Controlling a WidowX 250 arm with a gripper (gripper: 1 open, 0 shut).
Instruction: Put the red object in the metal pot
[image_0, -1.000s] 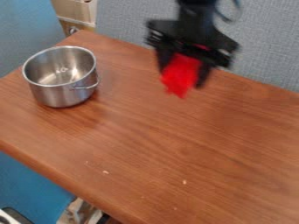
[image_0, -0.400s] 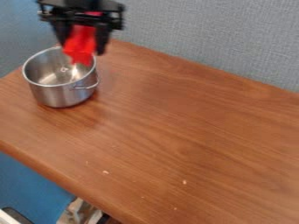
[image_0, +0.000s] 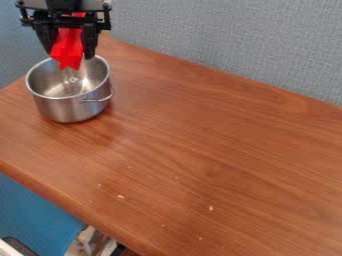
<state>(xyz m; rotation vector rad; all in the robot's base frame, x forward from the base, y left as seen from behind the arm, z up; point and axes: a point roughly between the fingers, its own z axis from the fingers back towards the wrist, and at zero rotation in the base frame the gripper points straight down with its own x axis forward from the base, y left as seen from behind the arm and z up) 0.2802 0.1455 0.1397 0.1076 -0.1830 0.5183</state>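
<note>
Red object (image_0: 68, 46) bright red; metal pot (image_0: 70, 88) shiny silver-grey; gripper (image_0: 67, 40) black; table (image_0: 201, 150) reddish-brown wood grain; wall (image_0: 241, 40) grey-blue, finely textured.

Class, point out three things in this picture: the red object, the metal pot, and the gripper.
red object (image_0: 68, 48), camera view, on its lower red end showing below the gripper.
metal pot (image_0: 76, 105), camera view, on its outer front wall.
gripper (image_0: 71, 42), camera view, midway between its fingertips, shut on the red object.
</note>
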